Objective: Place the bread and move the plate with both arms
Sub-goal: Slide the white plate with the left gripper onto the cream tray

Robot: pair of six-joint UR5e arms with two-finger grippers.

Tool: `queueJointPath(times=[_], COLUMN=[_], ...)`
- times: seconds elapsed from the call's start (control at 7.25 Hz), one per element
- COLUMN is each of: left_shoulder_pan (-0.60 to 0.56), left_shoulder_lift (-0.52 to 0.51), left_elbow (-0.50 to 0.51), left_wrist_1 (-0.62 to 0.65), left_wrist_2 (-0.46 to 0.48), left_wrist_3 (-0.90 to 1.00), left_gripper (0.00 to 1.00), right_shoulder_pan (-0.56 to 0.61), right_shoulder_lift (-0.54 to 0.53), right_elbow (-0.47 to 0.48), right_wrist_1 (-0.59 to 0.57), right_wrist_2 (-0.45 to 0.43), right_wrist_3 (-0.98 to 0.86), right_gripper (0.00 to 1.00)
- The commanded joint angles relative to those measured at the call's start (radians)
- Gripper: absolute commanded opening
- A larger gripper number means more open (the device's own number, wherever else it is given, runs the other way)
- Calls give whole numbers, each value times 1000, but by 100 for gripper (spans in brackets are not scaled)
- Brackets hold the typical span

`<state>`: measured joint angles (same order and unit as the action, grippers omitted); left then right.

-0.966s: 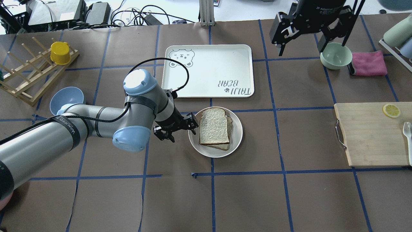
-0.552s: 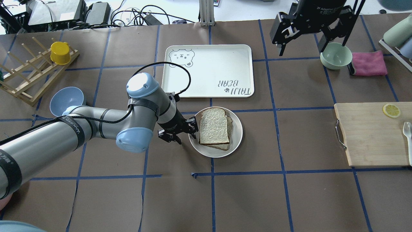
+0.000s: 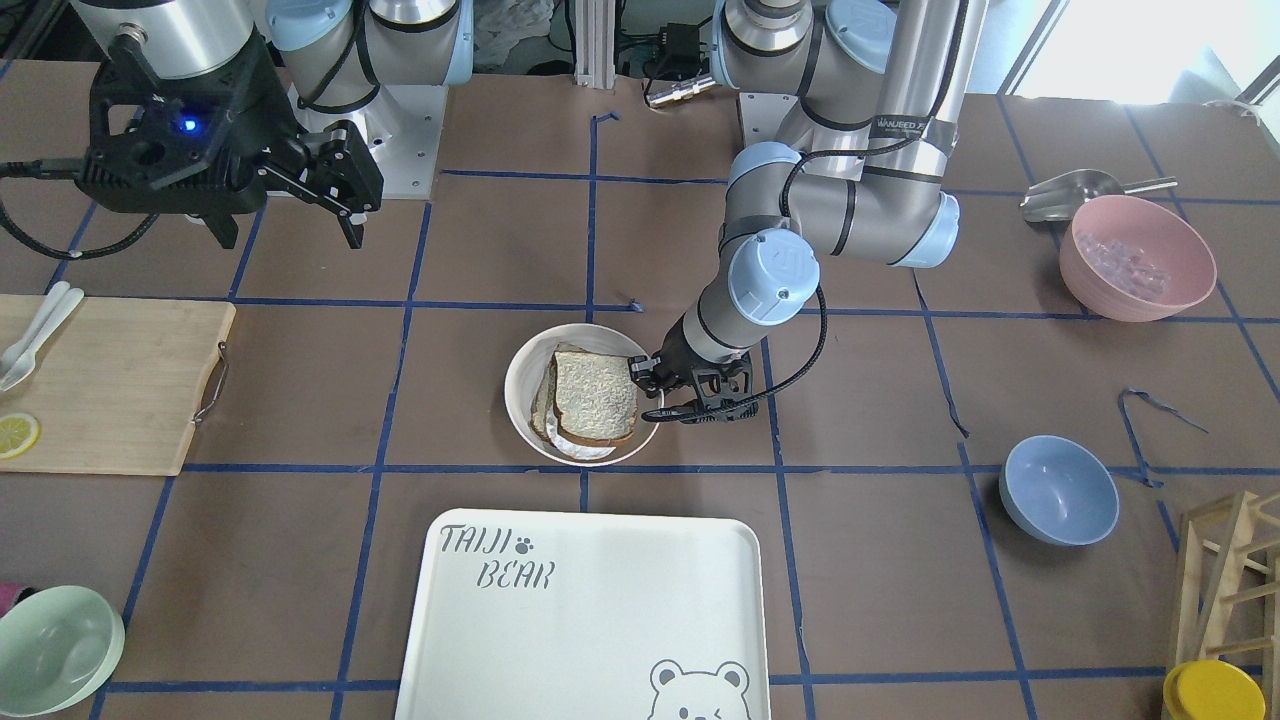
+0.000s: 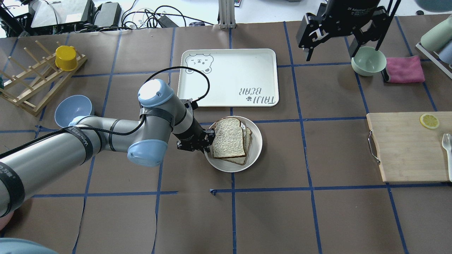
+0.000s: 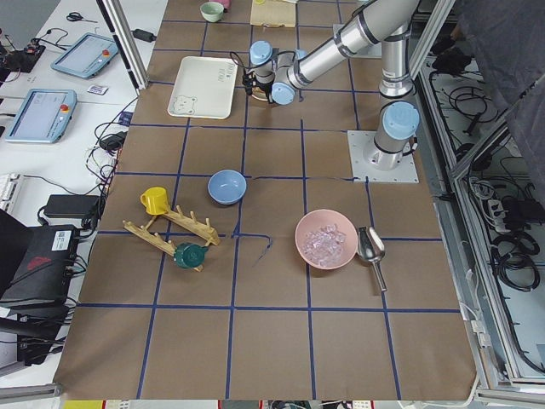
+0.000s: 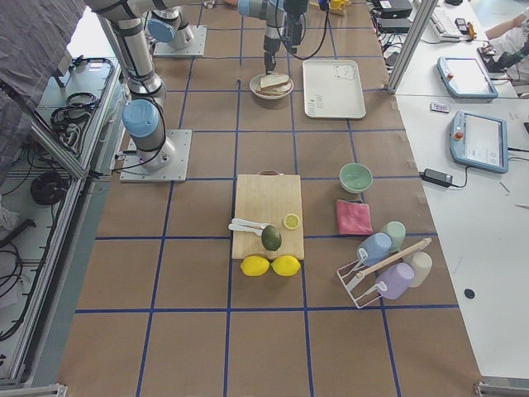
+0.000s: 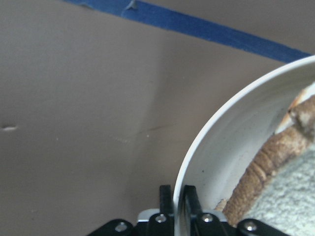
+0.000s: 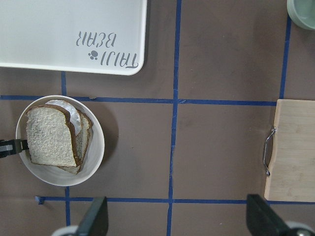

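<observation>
1. The bread (image 4: 229,137) lies flat in the plate (image 4: 257,150), stacked on a thinner slice (image 4: 248,139). Its rounded top points away from the robot, toward the tray (image 4: 229,76) just beyond the plate. We judge the placing part of the job done.
2. The plate sits near the middle of the table (image 4: 317,211), and the left pincer (image 4: 208,141) is clamped on its rim at the robot's left side. In the wrist view we see one of the fingers (image 7: 190,199) inside the rim and the other outside, drawn in close on the thin white edge.
3. The right pincer (image 4: 333,49) hangs high over the table, between the plate and the cutting board. Its jaws are spread wide and hold nothing, and it is well apart from the plate.
4. The coming move turns on this: from the left pincer the plate stretches toward the robot's right, so the free rim opposite the grip faces the right pincer. The left one is touching the plate; the right one has the whole gap to cross.
5. We judge that the right pincer needs to come down and across to that free rim, clear of the bread, before both can carry the plate.
6. The plate is not lifted off the table but resting on it.
</observation>
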<state>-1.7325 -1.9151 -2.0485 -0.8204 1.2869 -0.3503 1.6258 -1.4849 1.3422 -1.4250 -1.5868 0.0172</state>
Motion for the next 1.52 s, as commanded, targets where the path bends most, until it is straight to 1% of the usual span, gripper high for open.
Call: queueJointPath(times=[0.0,0.14,0.41,0.69,0.83,0.97,1.38], left_shoulder_pan=[17,34,51,105,131,134,136], left_shoulder_lift=[30,47,86,116,81,43,-134], left_elbow=[4,5,1,11,43,104,330], left_wrist_1=[18,29,38,41,84,84,64], left_wrist_2=[-9,-58,-64,-122,-130,-127,-120], left_wrist_3=[27,25,25,30,30,19,4], left_gripper=[0,0,0,0,0,0,0], right_shoulder_pan=[0,0,0,0,0,0,0], right_shoulder_lift=[0,0,2,3,2,3,3], right_elbow=[0,0,0,2,2,2,2], right_wrist_1=[1,3,3,2,2,2,2], right_wrist_2=[-1,-1,4,4,4,4,1], right_wrist_3=[1,1,3,1,1,1,1], right_gripper=[100,100,100,100,100,100,100])
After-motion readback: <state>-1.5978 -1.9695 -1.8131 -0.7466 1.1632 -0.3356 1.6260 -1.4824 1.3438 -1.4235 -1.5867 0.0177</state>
